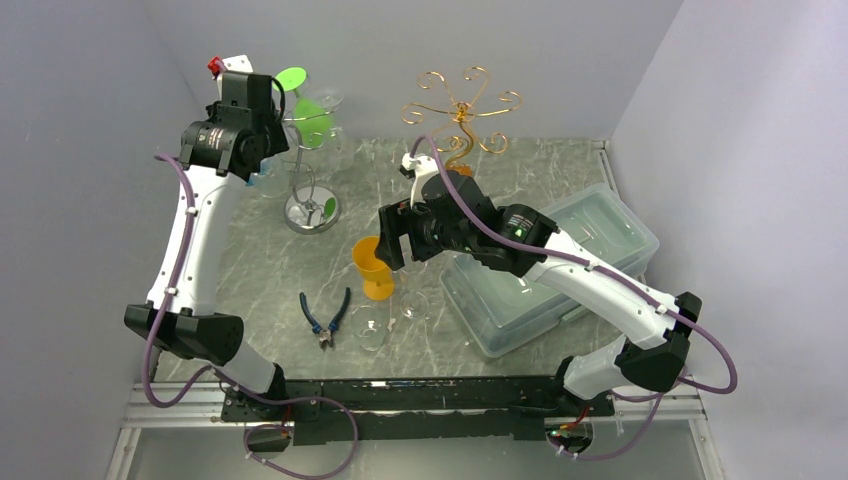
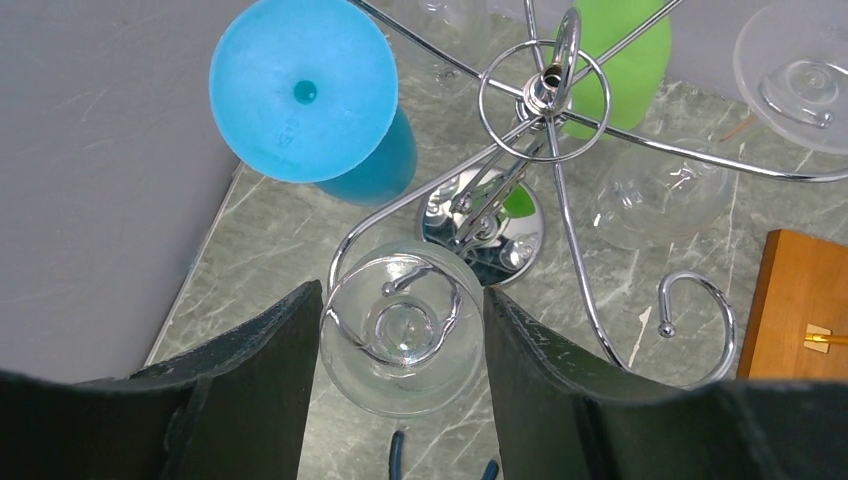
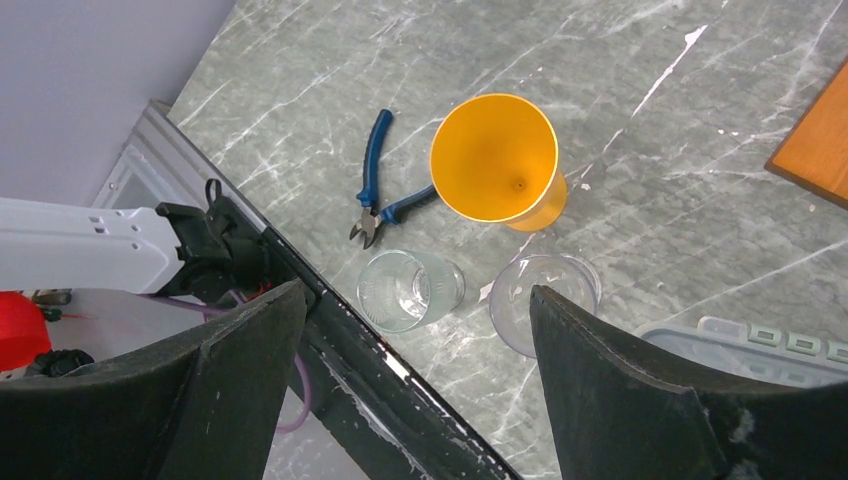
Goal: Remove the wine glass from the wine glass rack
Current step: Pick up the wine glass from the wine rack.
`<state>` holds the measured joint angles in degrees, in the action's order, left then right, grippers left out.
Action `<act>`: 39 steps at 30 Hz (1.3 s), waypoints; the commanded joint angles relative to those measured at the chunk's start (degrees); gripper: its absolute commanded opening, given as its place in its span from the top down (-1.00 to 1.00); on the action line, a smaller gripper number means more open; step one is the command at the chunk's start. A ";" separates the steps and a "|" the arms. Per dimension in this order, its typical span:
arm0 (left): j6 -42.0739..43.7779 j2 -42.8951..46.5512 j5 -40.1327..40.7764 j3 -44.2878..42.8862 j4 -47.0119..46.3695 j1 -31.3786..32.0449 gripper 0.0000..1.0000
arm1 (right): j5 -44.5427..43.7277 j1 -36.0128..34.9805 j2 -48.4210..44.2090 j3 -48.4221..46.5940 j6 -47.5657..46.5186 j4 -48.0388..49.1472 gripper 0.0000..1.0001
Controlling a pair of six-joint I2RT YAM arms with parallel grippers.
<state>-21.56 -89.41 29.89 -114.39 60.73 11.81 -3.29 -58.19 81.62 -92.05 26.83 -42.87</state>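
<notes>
Item one, your left gripper (image 2: 403, 295): raised at the chrome wine glass rack (image 2: 540, 95) in the far left corner of the table (image 1: 260, 270), jaws at roughly a middling spread and closed against both sides of the clear wine glass (image 2: 400, 345). That glass hangs upside down, its foot caught in a curled hook of the rack and filling the gap between the two dark fingers (image 2: 270, 370). Item two, the other glasses you will find on the same rack: a blue glass (image 2: 300, 90) to the left, a green glass (image 2: 625, 60) behind the hub, and two more clear ones (image 2: 660, 195), one to the right and one between the blue and the green. Item three, your right gripper (image 3: 415, 300): held above the middle of the table, jaws spread wide, nothing between them. Item four, standing on the table below it: an orange cup (image 3: 495, 160), upright; two clear glasses (image 3: 410, 290) just in front of it, near each other; blue-handled pliers (image 3: 385, 190) beside the cup. Item five: a gold wire rack (image 1: 462, 105) at the back, bare of glasses, and a lidded clear bin (image 1: 590, 235) under the right arm.
</notes>
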 commanded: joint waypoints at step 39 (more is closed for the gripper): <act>2.39 0.66 7.98 -1.67 -7.55 -1.08 0.54 | 0.39 0.19 0.69 -1.51 0.11 2.09 -0.68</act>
<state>-20.18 -89.27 35.20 -114.48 59.07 11.22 -2.87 -58.19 82.17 -92.05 26.83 -42.78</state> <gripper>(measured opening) 0.605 0.847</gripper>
